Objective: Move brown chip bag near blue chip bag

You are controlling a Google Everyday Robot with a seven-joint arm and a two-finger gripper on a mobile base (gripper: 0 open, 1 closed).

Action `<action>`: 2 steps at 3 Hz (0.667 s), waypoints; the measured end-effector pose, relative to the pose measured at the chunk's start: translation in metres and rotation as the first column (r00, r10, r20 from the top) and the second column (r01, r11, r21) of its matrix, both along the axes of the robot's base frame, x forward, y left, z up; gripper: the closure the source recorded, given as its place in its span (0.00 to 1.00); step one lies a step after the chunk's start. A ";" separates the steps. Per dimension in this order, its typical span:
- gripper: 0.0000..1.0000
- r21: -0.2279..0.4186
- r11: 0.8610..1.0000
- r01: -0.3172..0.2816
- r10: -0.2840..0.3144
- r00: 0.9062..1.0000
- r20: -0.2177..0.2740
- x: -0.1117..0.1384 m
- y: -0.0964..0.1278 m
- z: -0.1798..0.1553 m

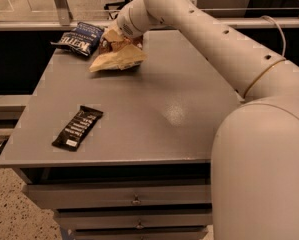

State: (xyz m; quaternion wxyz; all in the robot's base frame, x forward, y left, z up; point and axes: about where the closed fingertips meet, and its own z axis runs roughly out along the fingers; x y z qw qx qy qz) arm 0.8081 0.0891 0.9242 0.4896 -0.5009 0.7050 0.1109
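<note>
Brown bag [118, 58] sits tilted at the table's [154, 99] far left, just beside the blue bag [79, 39], with the gripper [109, 38] opening to let go of its dark top.

Hand [113, 38] far-left; blue chip bag [79, 39] blocks left; tabletop [184, 99] open rightward.

Desk [154, 114]: grey top, glare patch rt of centre. Black snack bar [77, 128] lies flat nr front-left corner, white print up, long axis angled twd far edge. Drawers [134, 199] stacked under front edge, small pulls. Speckled floor [14, 209] below left edge. Gripper [111, 38] nr far edge, left of centre.
</note>
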 end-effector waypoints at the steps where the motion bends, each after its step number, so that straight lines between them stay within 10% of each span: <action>1: 0.03 0.005 1.000 -0.019 0.019 0.999 -0.029 -0.009 0.004 -0.006; 2: 0.00 0.015 0.999 -0.029 0.030 0.998 -0.047 -0.015 0.004 -0.007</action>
